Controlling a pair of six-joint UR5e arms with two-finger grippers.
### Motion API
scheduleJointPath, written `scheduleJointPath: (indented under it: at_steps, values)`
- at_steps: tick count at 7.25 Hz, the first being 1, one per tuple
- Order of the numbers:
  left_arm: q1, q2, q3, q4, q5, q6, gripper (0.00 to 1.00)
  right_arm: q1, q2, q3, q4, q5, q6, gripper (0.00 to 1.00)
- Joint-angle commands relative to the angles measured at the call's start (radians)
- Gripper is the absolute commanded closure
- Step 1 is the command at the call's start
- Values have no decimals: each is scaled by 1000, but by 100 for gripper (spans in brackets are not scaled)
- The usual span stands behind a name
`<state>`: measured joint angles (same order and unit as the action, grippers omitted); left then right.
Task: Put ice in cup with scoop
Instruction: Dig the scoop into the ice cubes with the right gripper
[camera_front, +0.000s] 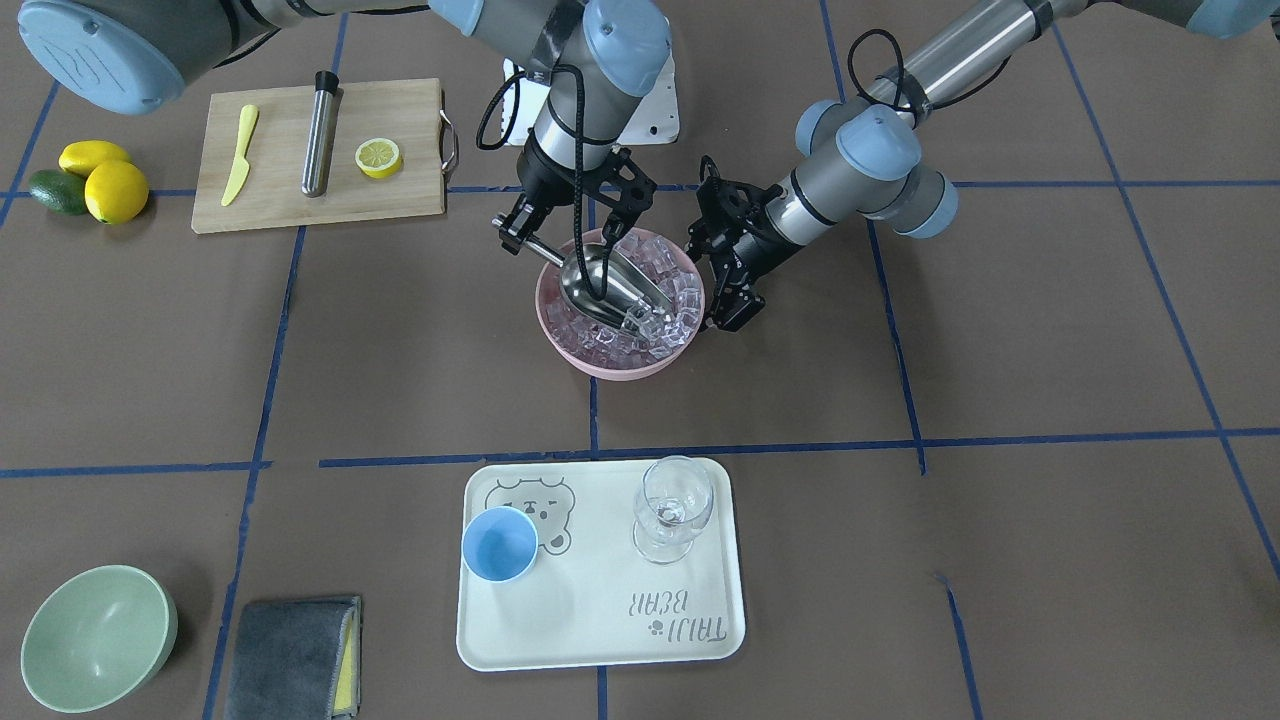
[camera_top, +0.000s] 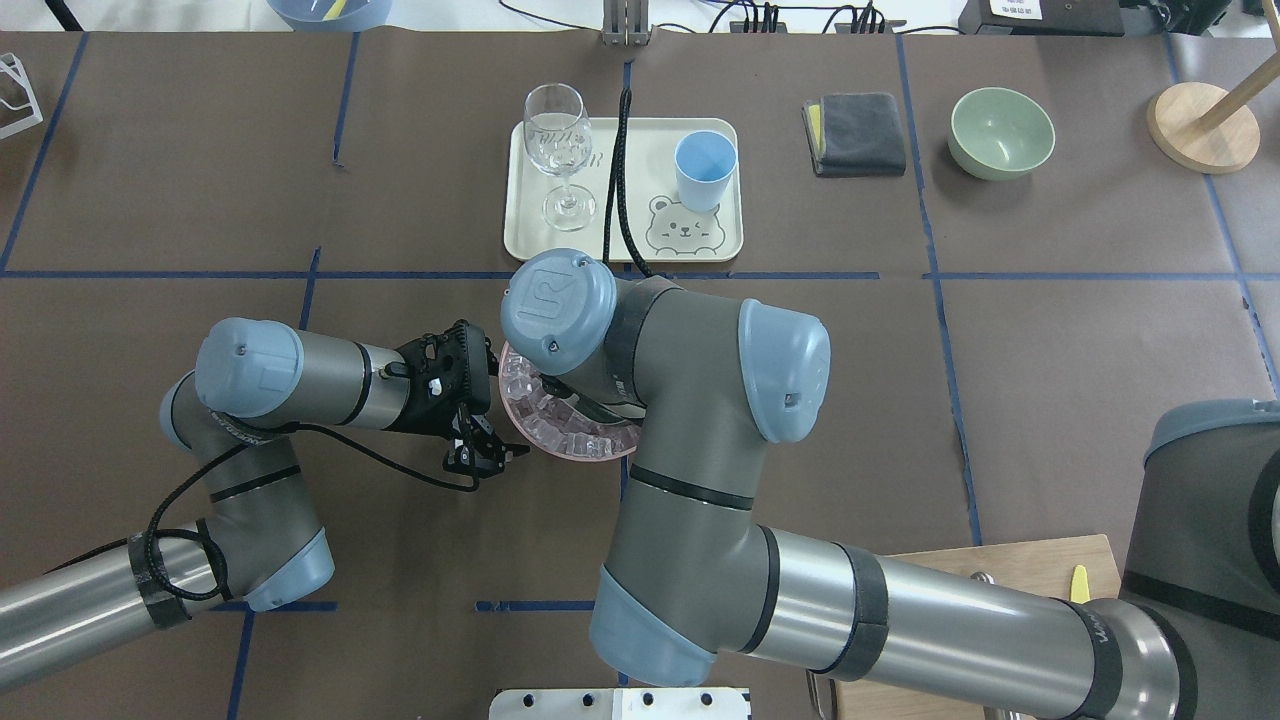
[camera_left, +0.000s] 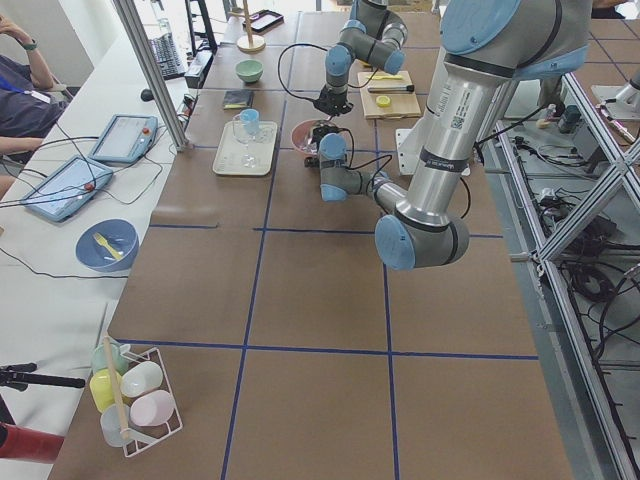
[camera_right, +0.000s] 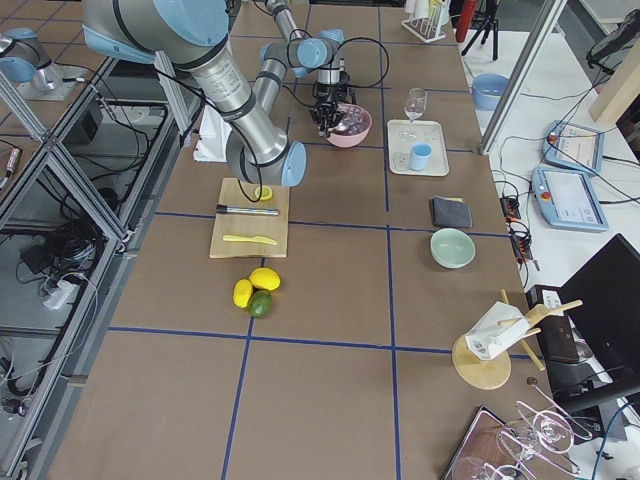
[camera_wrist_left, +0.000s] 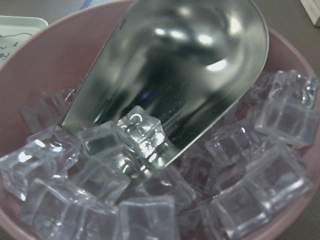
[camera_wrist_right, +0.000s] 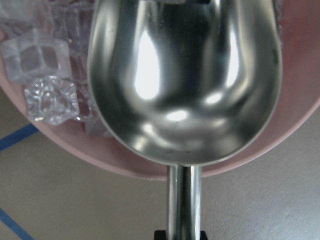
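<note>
The steel scoop (camera_front: 600, 280) lies tilted in a pink bowl (camera_front: 610, 368) full of clear ice cubes (camera_front: 672, 292). Its mouth is dug into the ice, with a cube or two at its lip in the left wrist view (camera_wrist_left: 142, 132). My right gripper (camera_front: 525, 240) is shut on the scoop's thin handle (camera_wrist_right: 184, 200) at the bowl's rim. My left gripper (camera_front: 733, 308) is at the bowl's opposite rim, also in the overhead view (camera_top: 490, 455). I cannot tell whether it grips the rim. The light-blue cup (camera_front: 499, 544) stands empty on a cream tray (camera_front: 600, 625).
A clear stemmed glass (camera_front: 675, 505) stands on the tray beside the cup. A pale green bowl (camera_front: 95, 635) and a grey cloth (camera_front: 295, 655) lie off to one side. A cutting board (camera_front: 280, 205) holds a yellow knife, a steel tube and a lemon half.
</note>
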<state>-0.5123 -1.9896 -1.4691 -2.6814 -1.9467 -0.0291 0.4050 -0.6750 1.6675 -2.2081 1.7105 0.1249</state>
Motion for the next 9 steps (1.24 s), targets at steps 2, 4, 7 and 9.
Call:
scheduleJointPath:
  at_steps: [2, 4, 7, 9]
  values:
    - [2, -1, 1, 0, 0, 0, 0, -2, -115, 116, 95, -2, 31, 100]
    - [2, -1, 1, 0, 0, 0, 0, -2, -159, 127, 215, 1, 80, 100]
    - [2, -1, 1, 0, 0, 0, 0, 0, -238, 175, 356, 8, 168, 100]
    - [2, -1, 1, 0, 0, 0, 0, 2, -297, 247, 428, 11, 219, 100]
